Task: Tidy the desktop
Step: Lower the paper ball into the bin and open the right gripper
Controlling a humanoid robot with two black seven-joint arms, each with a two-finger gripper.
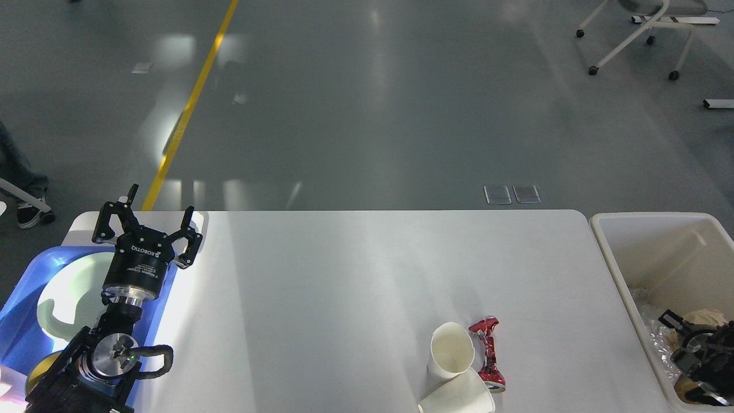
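The white desktop [344,298] holds two white paper cups near its front right. One cup [452,351] stands upright and the other cup [459,396] lies at the table's front edge. A crushed red can [487,355] lies just right of them. My left gripper [161,201] stands open and empty above the far left corner, beside the blue tray [23,321]. My right gripper [679,344] hangs low inside the beige bin [608,252], dark and partly cut off, its fingers spread with nothing between them.
A pale green plate [69,292] lies in the blue tray. In the bin lie crumpled clear plastic [648,310] and brown paper [708,316]. Grey floor with a yellow line [189,103] lies beyond the table. A wheeled chair frame [631,40] stands far right.
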